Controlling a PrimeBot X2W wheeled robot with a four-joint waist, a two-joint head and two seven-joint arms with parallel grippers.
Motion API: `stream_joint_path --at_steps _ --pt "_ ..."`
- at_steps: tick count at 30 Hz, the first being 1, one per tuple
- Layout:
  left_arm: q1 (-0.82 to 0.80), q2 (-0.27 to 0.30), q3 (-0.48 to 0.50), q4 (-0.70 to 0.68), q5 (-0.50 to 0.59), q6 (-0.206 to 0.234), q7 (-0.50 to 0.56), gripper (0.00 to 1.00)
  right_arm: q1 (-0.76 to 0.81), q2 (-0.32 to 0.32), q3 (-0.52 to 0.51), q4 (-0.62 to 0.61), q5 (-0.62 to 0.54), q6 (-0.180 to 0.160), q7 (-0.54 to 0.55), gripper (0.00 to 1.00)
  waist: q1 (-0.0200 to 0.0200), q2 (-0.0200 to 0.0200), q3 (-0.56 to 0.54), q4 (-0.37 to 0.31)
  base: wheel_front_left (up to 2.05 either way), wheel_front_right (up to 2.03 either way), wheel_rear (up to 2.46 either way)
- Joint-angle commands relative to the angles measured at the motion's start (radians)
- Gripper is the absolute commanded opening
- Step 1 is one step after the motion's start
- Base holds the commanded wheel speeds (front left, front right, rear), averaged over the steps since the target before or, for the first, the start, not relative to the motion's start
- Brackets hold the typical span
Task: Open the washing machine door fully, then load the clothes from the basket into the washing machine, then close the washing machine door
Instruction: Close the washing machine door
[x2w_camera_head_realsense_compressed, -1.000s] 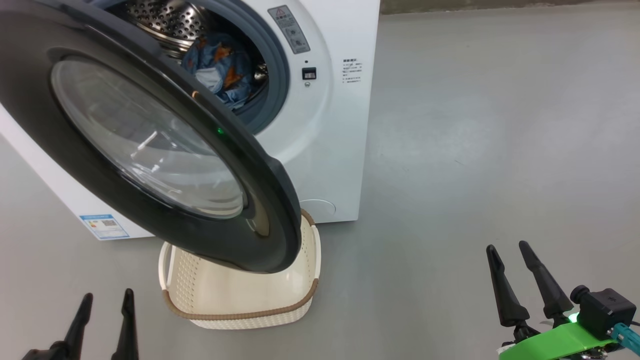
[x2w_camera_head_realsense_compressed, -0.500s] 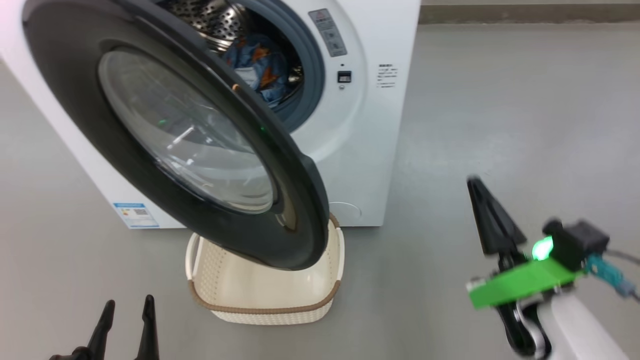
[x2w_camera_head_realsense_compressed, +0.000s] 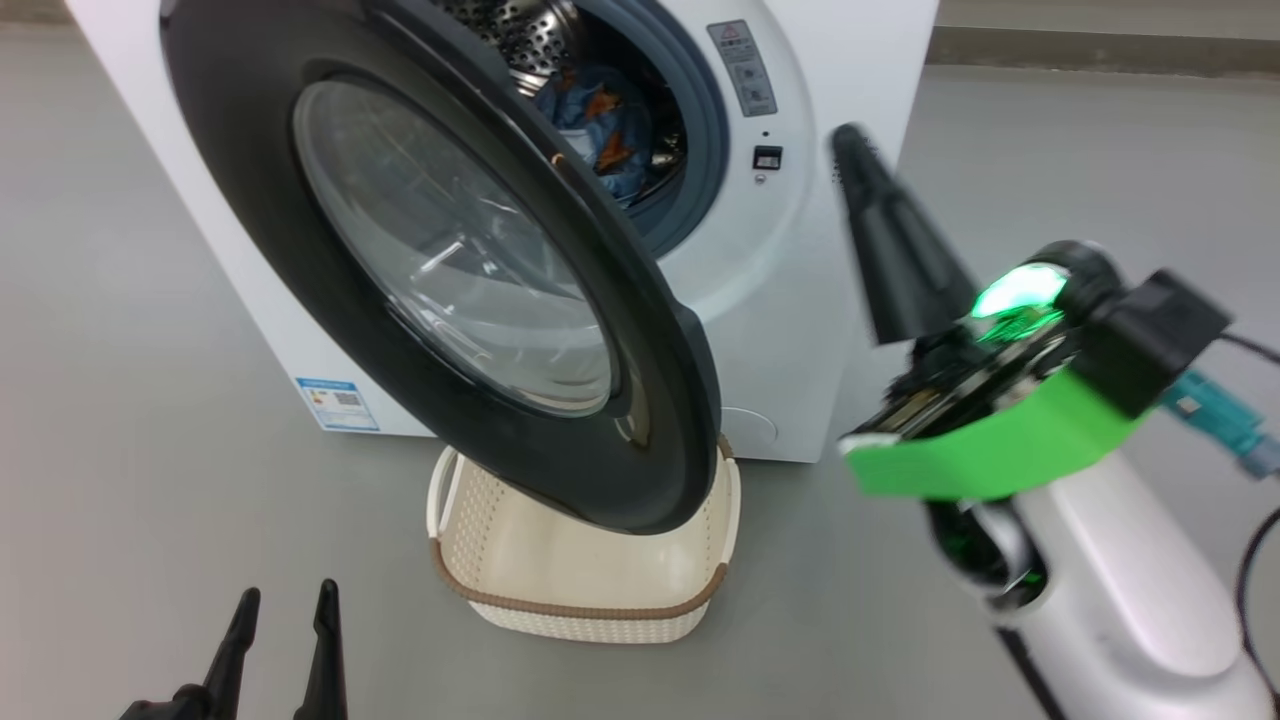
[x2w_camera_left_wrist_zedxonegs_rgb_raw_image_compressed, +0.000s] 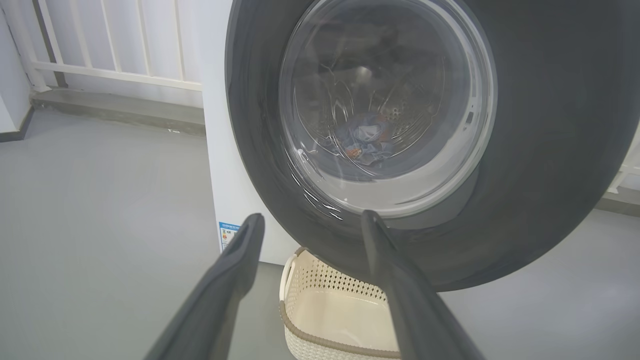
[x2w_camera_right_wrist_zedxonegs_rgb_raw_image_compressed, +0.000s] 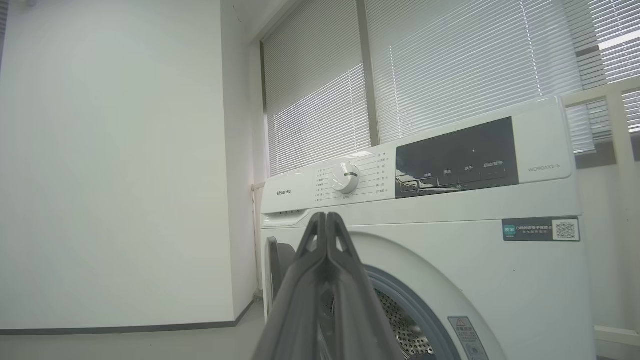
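The washing machine door (x2w_camera_head_realsense_compressed: 450, 260) stands wide open from the washing machine (x2w_camera_head_realsense_compressed: 770, 300), its black rim slanting across the front and its free edge hanging over the back of the basket (x2w_camera_head_realsense_compressed: 590, 622); whether rim and basket touch cannot be told. The clothes (x2w_camera_head_realsense_compressed: 600, 140) lie bunched low inside the machine's steel drum, past the grey gasket, and in the left wrist view they show through the door glass. The basket sits on the floor (x2w_camera_head_realsense_compressed: 1100, 150) just in front of the machine's base, its cream bottom bare.

Between the door's free edge and the machine's right front corner the drum mouth is unblocked. Open grey floor stretches to the right of the machine and in front of it on the left. A white railing (x2w_camera_left_wrist_zedxonegs_rgb_raw_image_compressed: 115, 75) runs behind the machine, and window blinds (x2w_camera_right_wrist_zedxonegs_rgb_raw_image_compressed: 450, 65) stand behind it.

The right gripper (x2w_camera_head_realsense_compressed: 850, 140) is raised before the machine's right front edge, fingers pressed together and holding nothing, tips pointing up at the white front beside the drum mouth, apart from the door and well apart from the clothes. In its own wrist view the tips fall just under the control dial (x2w_camera_right_wrist_zedxonegs_rgb_raw_image_compressed: 345, 177). The left gripper (x2w_camera_head_realsense_compressed: 287, 592) sits low in front of the machine, left of the basket, fingers spread and empty, aimed at the door's lower rim and apart from it
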Motion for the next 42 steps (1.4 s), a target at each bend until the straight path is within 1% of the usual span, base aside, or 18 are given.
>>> stream_joint_path --at_steps 1,4,6,10,16,19,24,31,42 --pt "-0.038 0.011 0.030 -0.030 -0.005 0.001 -0.009 1.00 -0.019 0.013 0.026 -0.029 0.008 0.004 -0.005 0.00 0.0000 -0.0001 0.000 0.012 0.00 0.00 0.00" --pt "-0.042 0.011 0.030 -0.037 -0.006 0.001 -0.009 1.00 -0.012 0.017 0.109 -0.047 0.009 0.004 -0.005 0.00 0.0000 -0.0001 0.007 0.022 0.00 0.00 0.00" --pt "-0.045 0.009 0.030 -0.040 -0.007 0.001 -0.009 1.00 0.003 0.019 0.165 -0.035 0.011 0.004 -0.005 0.00 0.0000 -0.0001 0.014 0.026 0.00 0.00 0.00" --pt "-0.050 0.002 0.029 -0.042 -0.009 0.001 -0.009 1.00 0.044 0.022 0.257 0.029 0.023 0.004 -0.005 0.00 0.0000 -0.0001 0.028 0.035 0.00 0.00 0.00" --pt "-0.054 -0.008 0.030 -0.030 -0.015 0.001 -0.009 1.00 0.113 0.038 0.335 0.128 0.052 0.004 -0.005 0.00 0.0000 -0.0001 0.043 0.039 0.00 0.00 0.00" --pt "-0.057 -0.014 0.030 -0.029 -0.017 0.001 -0.009 1.00 0.144 0.044 0.332 0.175 0.059 0.004 -0.005 0.00 0.0000 -0.0001 0.054 0.039 0.00 0.00 0.00" --pt "-0.065 -0.019 0.032 -0.027 -0.020 0.001 -0.009 1.00 0.149 0.046 0.292 0.212 0.054 0.004 -0.005 0.00 0.0000 -0.0001 0.070 0.034 0.00 0.00 0.00" --pt "-0.081 -0.025 0.024 -0.026 -0.022 0.001 -0.009 1.00 0.124 0.049 0.253 0.228 0.049 0.004 -0.005 0.00 0.0000 -0.0001 0.085 0.033 0.00 0.00 0.00" --pt "-0.105 -0.028 0.007 -0.045 -0.027 0.001 -0.009 1.00 0.086 0.056 0.237 0.233 0.041 0.004 -0.005 0.00 0.0000 -0.0001 0.125 0.051 0.00 0.00 0.00"
